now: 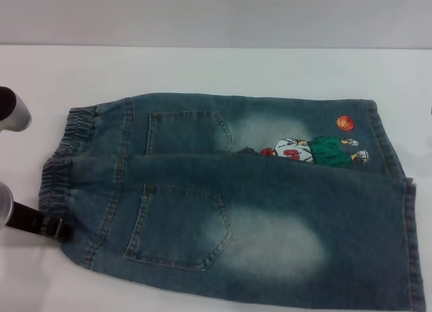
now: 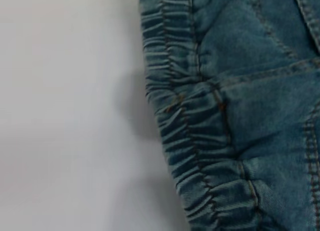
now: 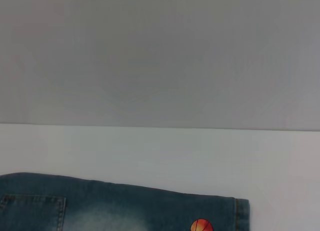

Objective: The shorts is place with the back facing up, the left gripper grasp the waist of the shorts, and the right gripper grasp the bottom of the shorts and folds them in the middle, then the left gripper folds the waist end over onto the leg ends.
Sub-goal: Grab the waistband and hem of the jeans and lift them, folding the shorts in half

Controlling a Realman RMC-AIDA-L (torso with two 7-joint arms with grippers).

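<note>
The faded denim shorts [image 1: 256,217] lie back up on the white table [image 1: 202,69], both patch pockets showing. The near leg overlaps the far leg along the middle. The puckered waist [image 1: 64,157] is at the left and runs down the middle of the left wrist view [image 2: 185,116]. The leg ends [image 1: 412,244] are at the right, the far one by the cartoon print [image 1: 314,150] and orange ball [image 1: 345,123]. My left gripper [image 1: 54,227] reaches in from the left edge and touches the near corner of the waist. The right gripper is out of view; its wrist view shows the far leg [image 3: 125,208] and hem [image 3: 242,213].
A silver-white segment of the left arm [image 1: 12,109] sits at the left edge beyond the waist. White table surface runs behind the shorts up to a grey wall [image 1: 216,15]. The shorts' near edge runs along the bottom of the head view.
</note>
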